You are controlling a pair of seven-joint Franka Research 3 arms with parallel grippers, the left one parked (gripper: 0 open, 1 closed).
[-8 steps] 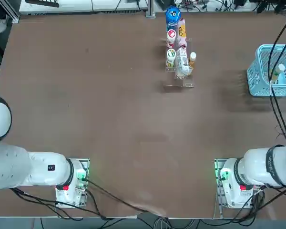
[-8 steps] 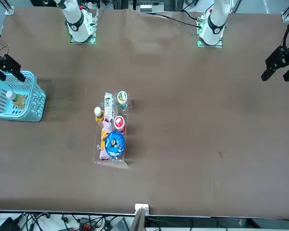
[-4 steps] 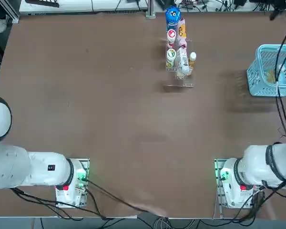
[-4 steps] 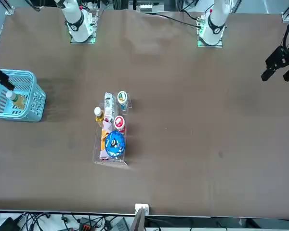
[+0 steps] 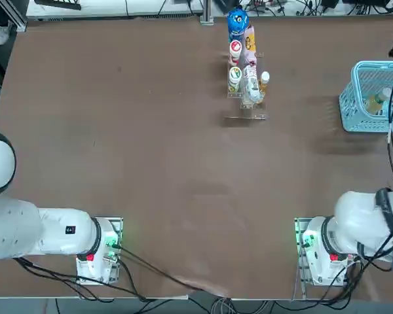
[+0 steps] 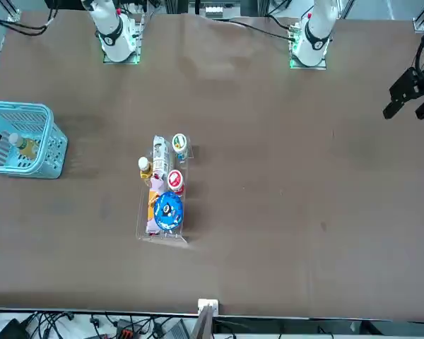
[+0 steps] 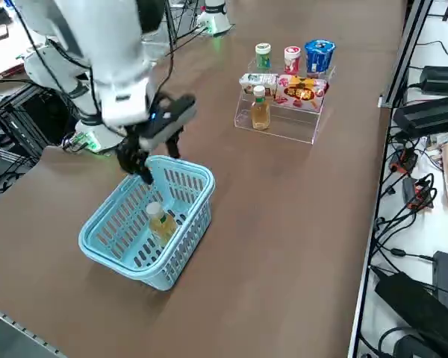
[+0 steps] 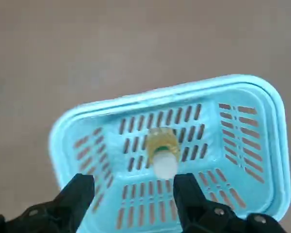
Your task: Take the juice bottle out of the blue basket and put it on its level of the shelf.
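Open jaws over the basket, bottle not yet picked.

Our right gripper [image 8: 131, 194] hangs just above the blue basket [image 7: 119, 242] at the table's right edge, jaws wide open & empty. The juice bottle [image 8: 162, 153] stands upright inside the basket, white cap up, untouched, so nothing is done yet: grab, lift and carry to the shelf [image 7: 284, 123] are all left, we reckon. The shelf sits well apart, by the far edge near the middle, w/ a matching amber bottle [image 7: 260, 110] on its low front step, a blue-topped bottle [image 7: 319, 56] & other drinks behind. Bare table between the two; only the basket walls crowd the grab.
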